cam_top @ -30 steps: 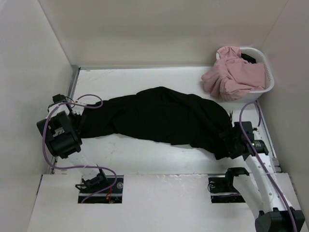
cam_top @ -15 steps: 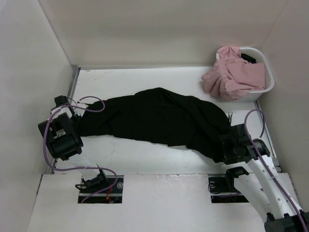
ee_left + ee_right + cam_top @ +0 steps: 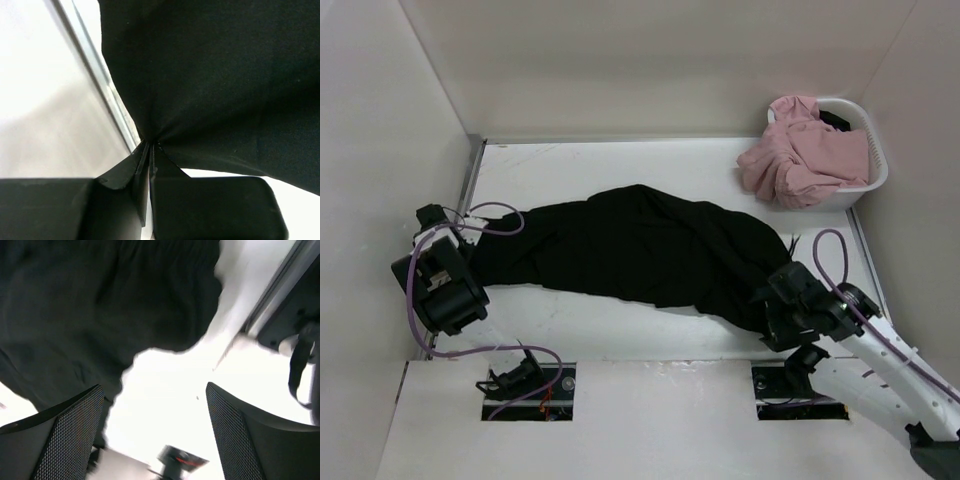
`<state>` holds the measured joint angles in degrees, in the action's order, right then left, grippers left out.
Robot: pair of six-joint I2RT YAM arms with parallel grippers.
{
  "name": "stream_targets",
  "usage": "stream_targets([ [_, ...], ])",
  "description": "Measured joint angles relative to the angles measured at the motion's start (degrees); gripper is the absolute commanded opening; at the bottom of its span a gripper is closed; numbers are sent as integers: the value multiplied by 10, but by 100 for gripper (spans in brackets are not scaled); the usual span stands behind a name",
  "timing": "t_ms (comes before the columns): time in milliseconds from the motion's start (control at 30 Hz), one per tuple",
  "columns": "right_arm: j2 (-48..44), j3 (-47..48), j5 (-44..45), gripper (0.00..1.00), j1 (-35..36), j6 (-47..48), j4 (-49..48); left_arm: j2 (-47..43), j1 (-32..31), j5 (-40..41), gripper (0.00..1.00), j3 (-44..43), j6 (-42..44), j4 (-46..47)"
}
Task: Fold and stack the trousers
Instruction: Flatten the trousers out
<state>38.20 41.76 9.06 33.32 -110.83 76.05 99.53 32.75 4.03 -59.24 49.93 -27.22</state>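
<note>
My left gripper (image 3: pixel 150 148) pinches the trousers (image 3: pixel 640 250); my right gripper (image 3: pixel 155 432) stands wide.
At the desk's (image 3: pixel 620 162) left edge I clamp a bunched fold of the black cloth, which lies stretched across the middle. Toward the near right corner my other jaws hang spread above its far end, gripping nothing.

trousers (image 3: pixel 215 85): cut by the top and right edges, left wrist view
worktop (image 3: pixel 165 390): blurred and washed out, right wrist view
right arm (image 3: pixel 882 352): base beyond the top view's corner
</note>
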Motion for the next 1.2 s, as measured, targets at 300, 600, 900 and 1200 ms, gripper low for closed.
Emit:
stream_targets([
  [300, 26, -62, 15, 85, 72, -8, -63, 7, 39, 8, 0, -19, 9, 1],
  [600, 74, -106, 51, 81, -56, -16, -114, 7, 44, 13, 0, -41, 21, 0],
  [900, 208, -89, 82, 0, -103, -19, -136, 11, 52, 13, 0, -96, 21, -2],
  [1200, 302, 255, 170, 0, -224, 337, -245, 11, 32, -13, 0, -188, -8, -34],
])
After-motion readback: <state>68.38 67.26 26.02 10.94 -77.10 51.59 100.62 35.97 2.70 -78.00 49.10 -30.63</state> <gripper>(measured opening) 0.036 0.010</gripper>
